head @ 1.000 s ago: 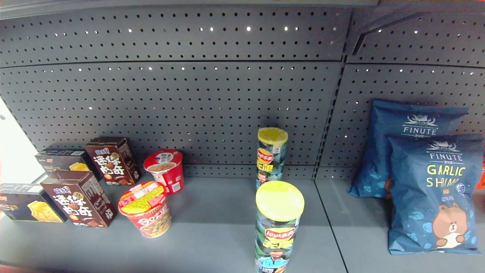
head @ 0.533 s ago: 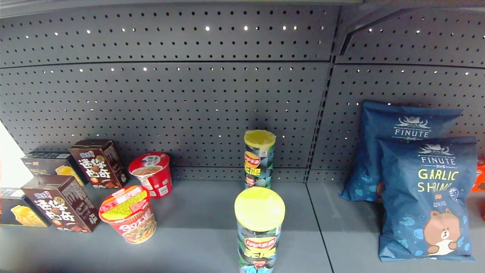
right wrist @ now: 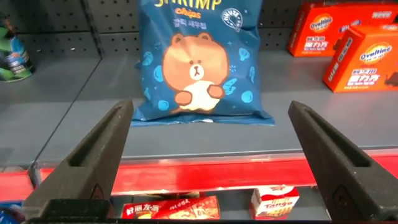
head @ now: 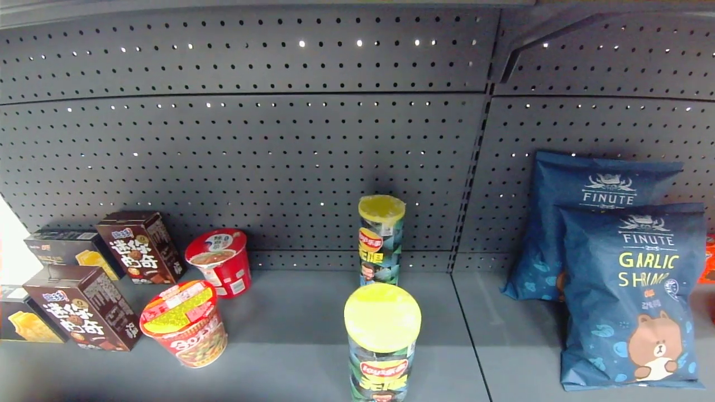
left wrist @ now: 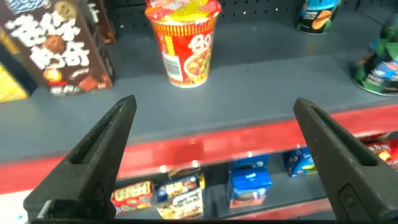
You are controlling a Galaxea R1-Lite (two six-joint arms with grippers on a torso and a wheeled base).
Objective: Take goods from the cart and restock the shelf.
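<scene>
The grey shelf (head: 301,312) holds brown snack boxes (head: 84,307), two red cup noodles (head: 184,324) and two yellow-lidded chip cans (head: 382,335), one behind the other. Two blue garlic shrimp bags (head: 631,296) lean on the pegboard at the right. My left gripper (left wrist: 214,104) is open and holds nothing, in front of the shelf's red edge (left wrist: 217,146), facing a cup noodle (left wrist: 183,40) and a brown box (left wrist: 53,50). My right gripper (right wrist: 211,107) is open and holds nothing, in front of the front blue bag (right wrist: 199,62).
Orange boxes (right wrist: 348,37) stand to one side of the blue bag, a chip can (right wrist: 12,56) to the other. A lower shelf below the red edge carries small packs (left wrist: 249,183). Bare shelf floor (head: 296,301) lies between the cup noodles and the cans.
The whole head picture has shifted a little left and down, so the camera moved. The goods on the shelf stand where they were.
</scene>
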